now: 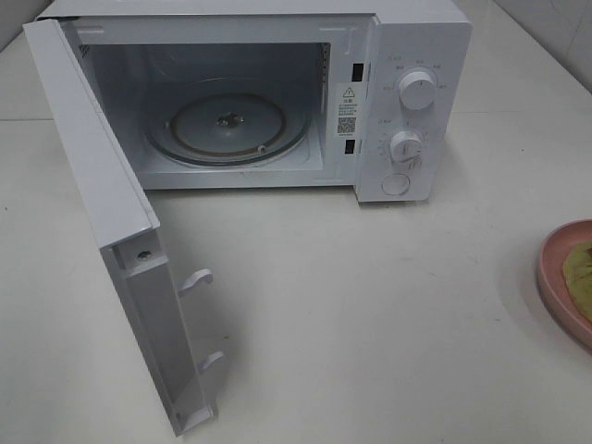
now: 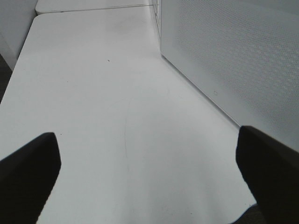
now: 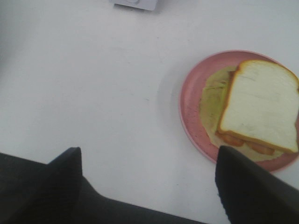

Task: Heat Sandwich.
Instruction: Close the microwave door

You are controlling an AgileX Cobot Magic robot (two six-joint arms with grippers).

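The sandwich (image 3: 259, 105) lies on a round pink plate (image 3: 191, 105); a white bread slice sits over a yellowish-green layer, with orange filling showing at one edge. In the exterior high view the plate (image 1: 555, 277) and the greenish sandwich (image 1: 583, 276) are cut off by the right edge. My right gripper (image 3: 149, 151) hovers open above the bare table beside the plate, nothing between its fingers. My left gripper (image 2: 147, 140) is open over the table next to the microwave door (image 2: 233, 56). Neither gripper shows in the exterior high view.
The white microwave (image 1: 421, 55) stands at the back with its door (image 1: 92, 185) swung out to the left. Its glass turntable (image 1: 227, 125) is bare. Two knobs (image 1: 416, 91) sit on the right panel. White table (image 1: 370, 324) spreads in front.
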